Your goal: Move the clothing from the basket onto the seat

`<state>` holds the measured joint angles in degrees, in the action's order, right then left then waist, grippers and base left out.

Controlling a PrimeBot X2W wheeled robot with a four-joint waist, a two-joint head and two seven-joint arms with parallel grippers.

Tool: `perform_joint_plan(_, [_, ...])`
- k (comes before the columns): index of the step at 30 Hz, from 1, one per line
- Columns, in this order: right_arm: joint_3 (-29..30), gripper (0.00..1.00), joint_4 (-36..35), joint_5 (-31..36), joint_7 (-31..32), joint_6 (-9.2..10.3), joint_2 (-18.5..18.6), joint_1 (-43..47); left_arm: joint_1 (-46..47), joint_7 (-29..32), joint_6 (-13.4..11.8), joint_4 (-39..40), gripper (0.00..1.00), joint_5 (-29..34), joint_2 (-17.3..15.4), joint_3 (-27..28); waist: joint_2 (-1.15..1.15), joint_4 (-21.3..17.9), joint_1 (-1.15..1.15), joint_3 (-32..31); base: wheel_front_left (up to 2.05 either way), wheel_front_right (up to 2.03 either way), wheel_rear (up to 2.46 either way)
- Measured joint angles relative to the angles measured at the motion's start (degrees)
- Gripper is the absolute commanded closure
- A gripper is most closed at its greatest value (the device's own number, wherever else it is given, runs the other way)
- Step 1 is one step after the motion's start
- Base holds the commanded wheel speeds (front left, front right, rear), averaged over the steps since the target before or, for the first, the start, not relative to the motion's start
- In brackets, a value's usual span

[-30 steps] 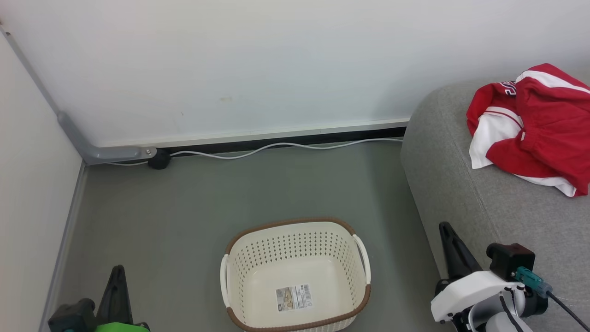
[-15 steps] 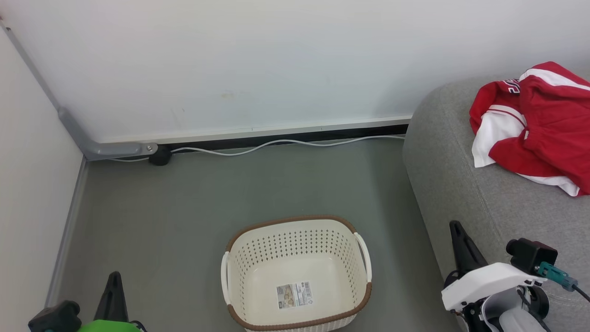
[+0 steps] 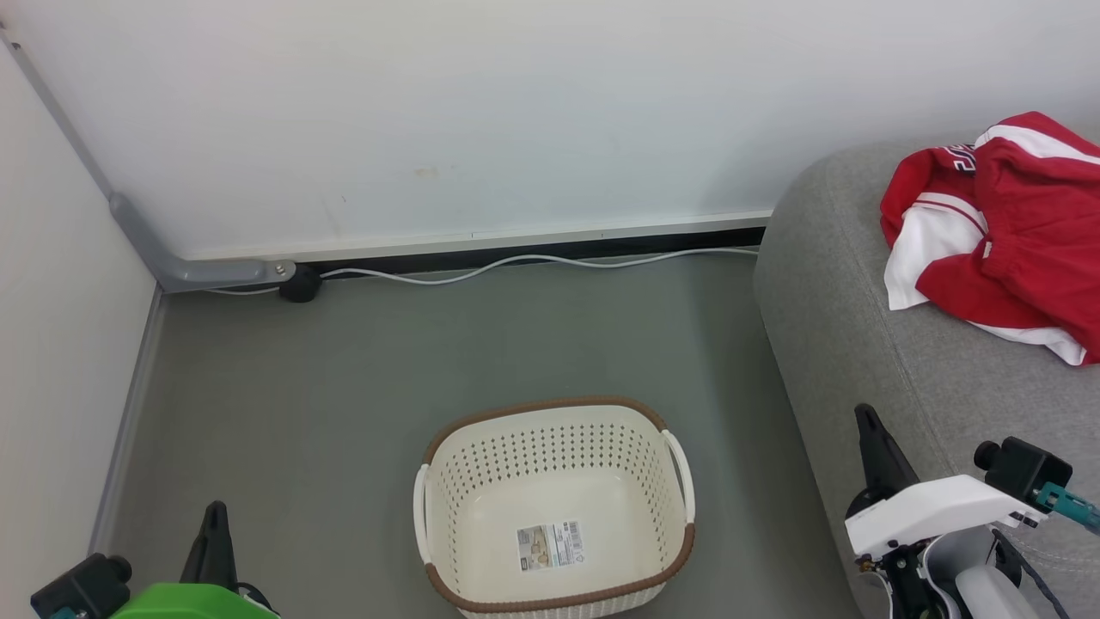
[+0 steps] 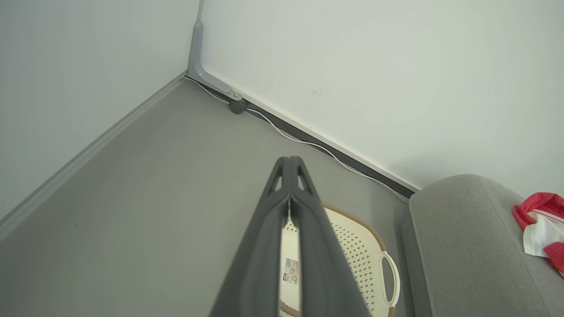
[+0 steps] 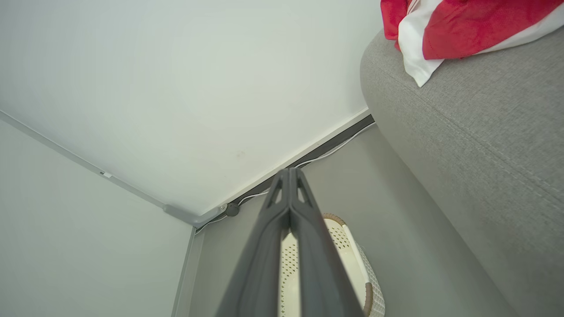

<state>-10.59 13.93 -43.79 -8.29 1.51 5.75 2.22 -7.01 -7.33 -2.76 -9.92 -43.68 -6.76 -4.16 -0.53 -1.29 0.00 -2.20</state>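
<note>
The red and white clothing [image 3: 1005, 236] lies crumpled on the light-grey seat [image 3: 868, 344] at the right; it also appears as clothing [image 4: 539, 222] and clothing [image 5: 445, 26] in the wrist views. The cream basket [image 3: 554, 507] stands on the floor with nothing but a label sticker inside. My left gripper [image 3: 215, 513] is at the lower left, shut, holding nothing. My right gripper [image 3: 864, 417] is at the lower right beside the seat's edge, shut and bare. In the wrist views the left gripper [image 4: 289, 160] and right gripper [image 5: 289, 171] have tips pressed together.
A white cable [image 3: 516, 262] runs along the base of the wall [image 3: 516, 112] to a dark plug [image 3: 301, 284]. A grey conduit [image 3: 163, 258] sits in the corner. A side wall [image 3: 51, 344] bounds the grey floor [image 3: 344, 370] on the left.
The whole head view has shifted a little, so the camera moved. Both grippers sit farther toward the frame sides than before. Clothing and basket lie as they did.
</note>
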Motion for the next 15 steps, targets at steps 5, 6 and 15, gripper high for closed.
perform_joint_plan(5, [1.25,1.0,0.08,-3.52,0.92,-0.49,-0.16,-0.28,0.67,0.81,0.76,-0.54,1.0,-3.41,0.4,0.52,0.0,0.09,0.0,0.17,0.0,0.0,0.0])
perform_joint_plan(6, [1.47,1.0,0.08,-4.3,1.18,-0.59,-0.2,-0.46,0.91,0.91,0.79,-0.58,1.0,-4.49,0.47,0.6,0.0,0.11,0.0,0.21,0.0,0.0,0.0])
perform_joint_plan(15, [3.66,1.0,0.3,-10.57,3.0,-1.68,-0.38,-1.05,2.07,3.03,2.07,-1.33,1.0,-10.27,0.9,1.82,0.0,0.28,0.0,0.51,0.0,0.0,0.0])
